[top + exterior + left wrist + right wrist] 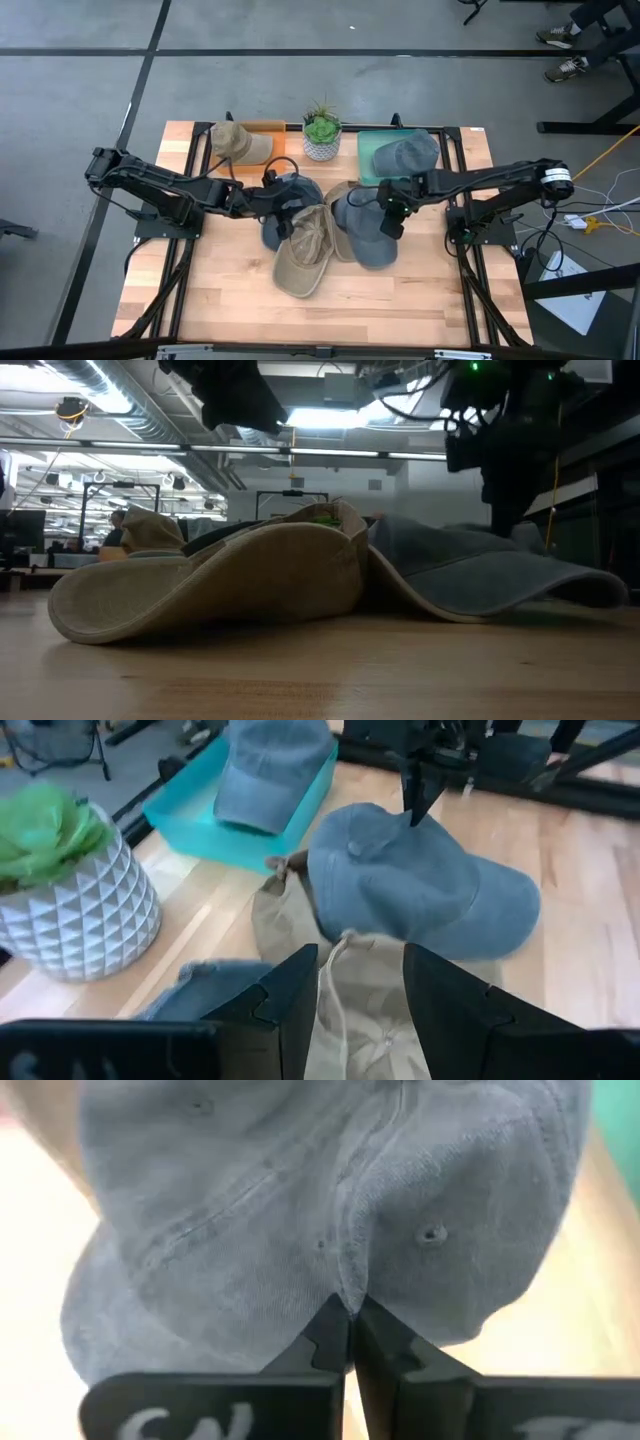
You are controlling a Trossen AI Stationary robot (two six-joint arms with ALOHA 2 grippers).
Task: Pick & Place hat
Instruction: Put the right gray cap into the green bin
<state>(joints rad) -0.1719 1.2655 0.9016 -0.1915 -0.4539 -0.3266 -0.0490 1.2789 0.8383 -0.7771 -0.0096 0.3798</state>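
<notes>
Both arms reach inward, right gripper (350,1330) pinching the blue cap (330,1210)

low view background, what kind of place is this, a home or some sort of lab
Most likely a lab or industrial workspace, not a home: exposed silver ceiling ducts, long strip lights and desks with monitors behind the wooden slatted table, plus bare grey concrete floor seen from above.

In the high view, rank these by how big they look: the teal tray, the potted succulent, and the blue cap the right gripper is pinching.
1. Teal tray and blue cap: too close to rank; another cap covers part of the tray, and the right gripper, shut on the cap, hides part of it.
2. Potted succulent, clearly smallest.
</notes>
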